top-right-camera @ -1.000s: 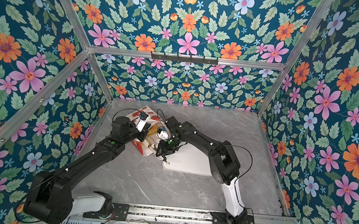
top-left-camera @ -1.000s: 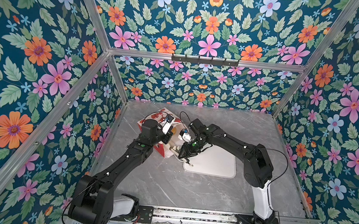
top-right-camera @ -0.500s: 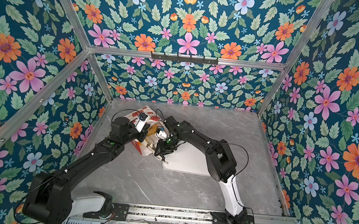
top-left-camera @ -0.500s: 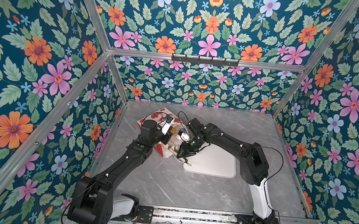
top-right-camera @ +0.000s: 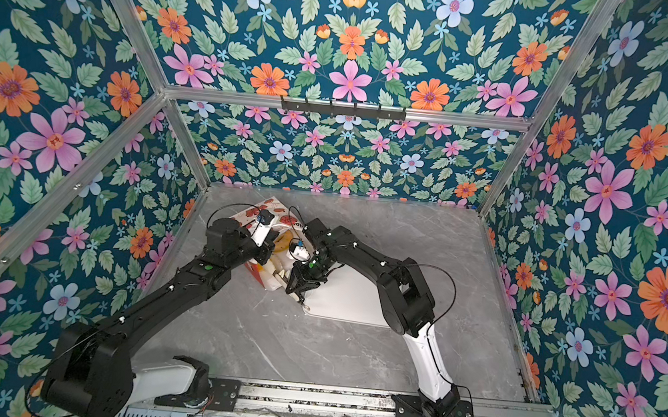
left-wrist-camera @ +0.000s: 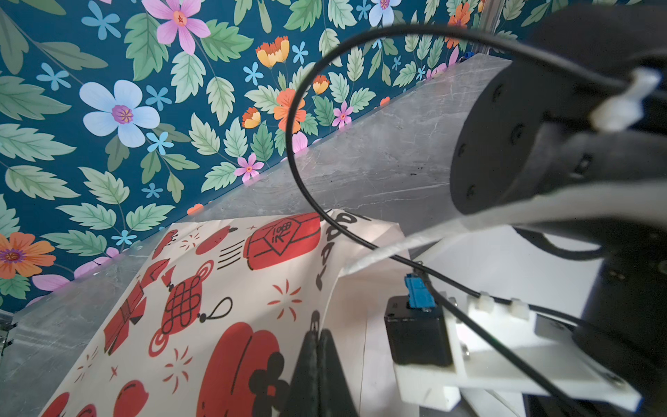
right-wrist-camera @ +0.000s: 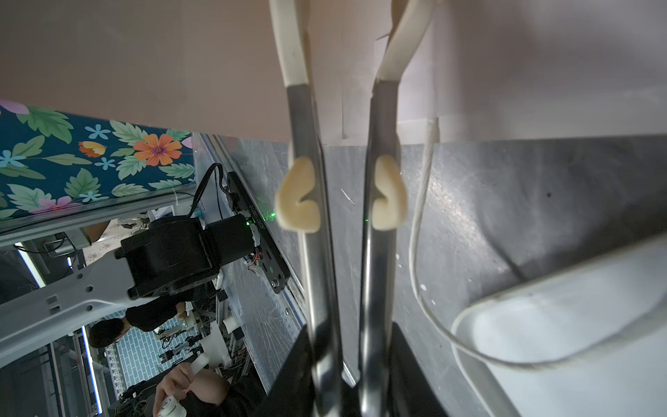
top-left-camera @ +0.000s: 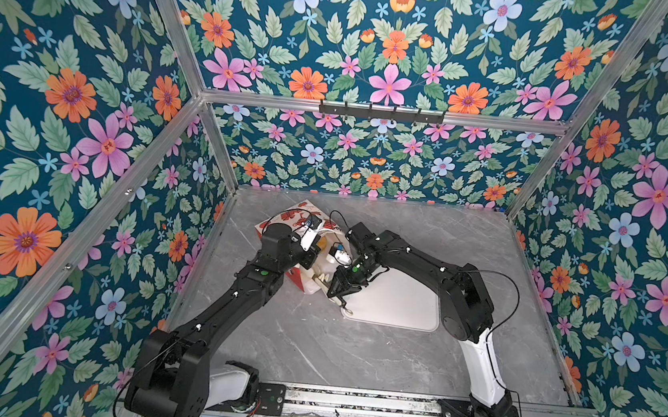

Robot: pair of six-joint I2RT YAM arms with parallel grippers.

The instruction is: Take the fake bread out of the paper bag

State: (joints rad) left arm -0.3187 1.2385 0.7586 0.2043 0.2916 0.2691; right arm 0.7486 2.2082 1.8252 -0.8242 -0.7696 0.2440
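Wrist views only: your left gripper (left-wrist-camera: 317, 357) pinches the paper bag (left-wrist-camera: 216, 289) rim; right gripper (right-wrist-camera: 346, 36) fingers (right-wrist-camera: 296, 54) hold metal tongs.

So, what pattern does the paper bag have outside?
The paper bag shows red lanterns and knots on white; left wrist view.

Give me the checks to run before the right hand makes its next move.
1. Bag held open: left hand shut on the paper bag rim, ok.
2. Reach: tong tips past the rim, ok.
3. Grasp: tongs held between the right hand's jaws, ok.
4. Target: fake bread shows in the mouth; position against the jaws, cannot tell.
5. Snag: cord handle beside the jaws, not between, ok.
6. Drop spot: tray beside the mouth, ok.
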